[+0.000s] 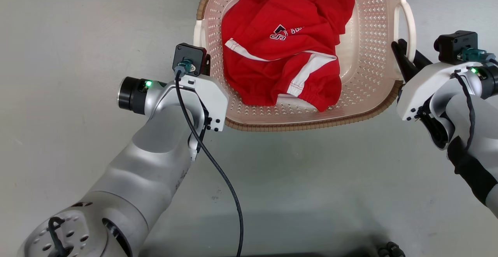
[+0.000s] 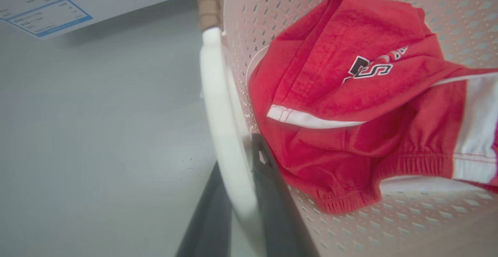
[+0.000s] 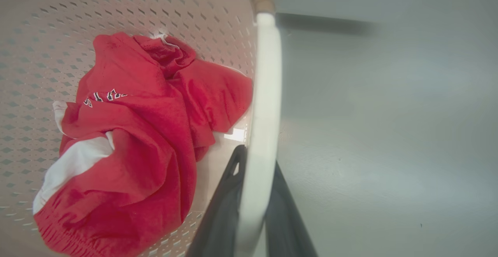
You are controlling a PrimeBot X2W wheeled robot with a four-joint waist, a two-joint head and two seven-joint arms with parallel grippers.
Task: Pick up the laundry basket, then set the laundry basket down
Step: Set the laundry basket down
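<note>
Pink plastic, the laundry basket point(image 1: 369, 93) sat between our two arms, a white handle at each side. Our left jaws gripped its left handle point(image 2: 221, 105) and our right jaws its right handle point(image 3: 266, 105), both narrow. We judged both arms must let go.

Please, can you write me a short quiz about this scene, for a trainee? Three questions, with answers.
1. True or false: the left gripper is shut on the left handle of the laundry basket.
2. What lies in the basket? A) blue towel B) red garment C) nothing
3. Fill in: the right gripper is shut on the ____.
Key: 1 true; 2 B; 3 right handle.
</note>
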